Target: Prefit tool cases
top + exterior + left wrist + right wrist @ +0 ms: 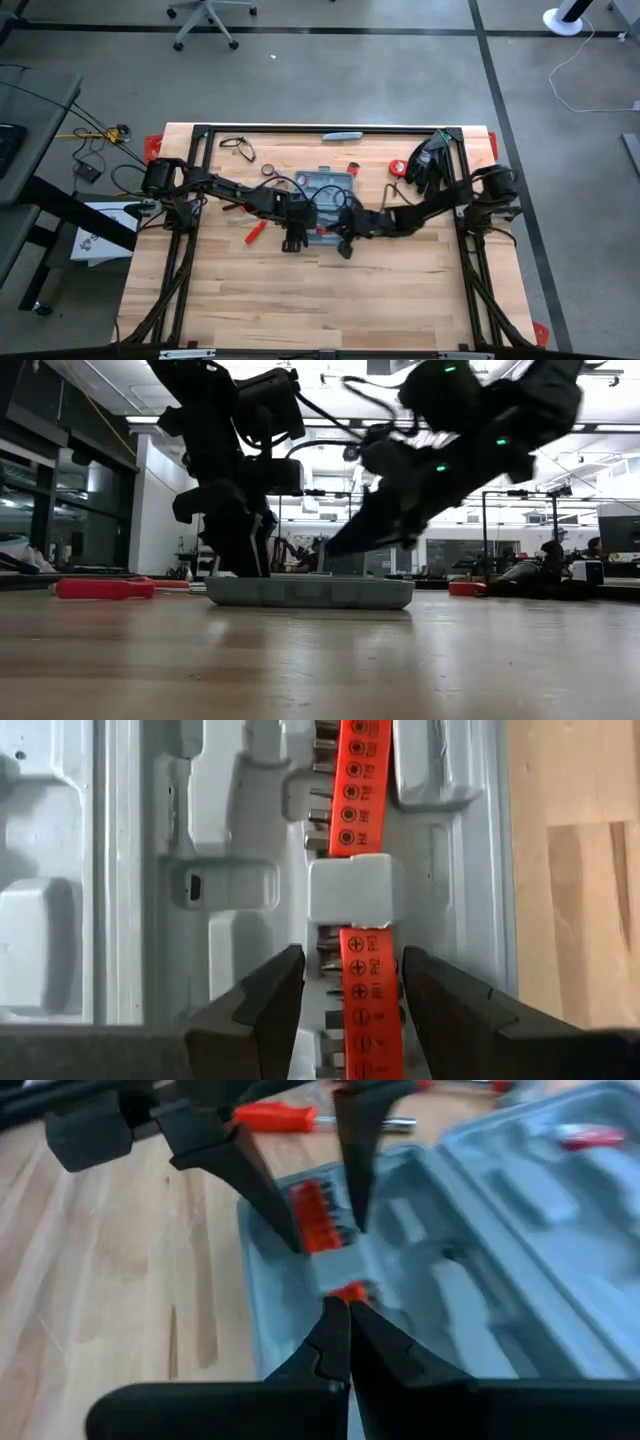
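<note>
Left gripper [352, 1010] sits with fingers spread either side of the orange-red bit strip [360, 780], not pinching it; right gripper [340, 1342] is closed, tip at that strip. The open blue-grey moulded plastic tool case [328, 185] lies toward 12 o'clock of table centre, looks light, stiff and slidey, so I'd grab its rim

Red-handled screwdriver [254, 232] on wooden table [300, 300], black gloves [427, 160], slim grey bar [343, 135]
</note>
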Robot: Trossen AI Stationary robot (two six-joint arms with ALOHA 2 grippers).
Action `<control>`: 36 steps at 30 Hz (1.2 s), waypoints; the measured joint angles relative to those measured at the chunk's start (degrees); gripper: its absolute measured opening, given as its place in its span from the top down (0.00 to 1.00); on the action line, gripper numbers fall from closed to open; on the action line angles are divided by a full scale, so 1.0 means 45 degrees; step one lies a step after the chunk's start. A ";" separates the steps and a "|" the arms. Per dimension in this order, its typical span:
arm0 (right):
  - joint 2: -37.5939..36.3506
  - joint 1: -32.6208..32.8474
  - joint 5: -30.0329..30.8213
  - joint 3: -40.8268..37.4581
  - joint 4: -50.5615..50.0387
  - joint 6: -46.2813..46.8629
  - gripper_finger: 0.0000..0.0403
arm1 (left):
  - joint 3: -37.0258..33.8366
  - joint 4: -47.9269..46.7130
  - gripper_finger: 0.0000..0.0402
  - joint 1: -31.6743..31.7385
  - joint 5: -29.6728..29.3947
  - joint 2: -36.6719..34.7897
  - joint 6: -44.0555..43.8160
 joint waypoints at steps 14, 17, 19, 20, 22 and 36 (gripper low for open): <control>0.1243 -0.0428 -0.1101 0.2048 -0.1355 -0.1137 1.00 | 0.0000 -0.0017 0.60 -0.0003 -0.0491 -0.0015 -0.0002; 0.1243 -0.0439 -0.1091 0.2044 -0.1556 -0.1142 1.00 | 0.0000 -0.0031 0.60 0.0000 -0.0487 -0.0015 -0.0009; 0.1243 -0.0438 -0.1091 0.2041 -0.1572 -0.1142 1.00 | 0.0000 -0.0032 0.60 0.0000 -0.0362 -0.0015 -0.0027; 0.1243 -0.0438 -0.1091 0.2040 -0.1571 -0.1142 1.00 | 0.0000 -0.0025 0.60 0.0000 -0.0184 -0.0015 -0.0074; 0.1243 -0.0438 -0.1091 0.2039 -0.1572 -0.1142 1.00 | 0.0000 -0.0027 0.60 0.0000 0.0143 -0.0015 -0.0249; 0.1248 -0.0438 -0.1087 0.2034 -0.1592 -0.1147 1.00 | 0.0000 -0.0080 0.60 -0.0010 -0.0353 -0.0015 -0.0582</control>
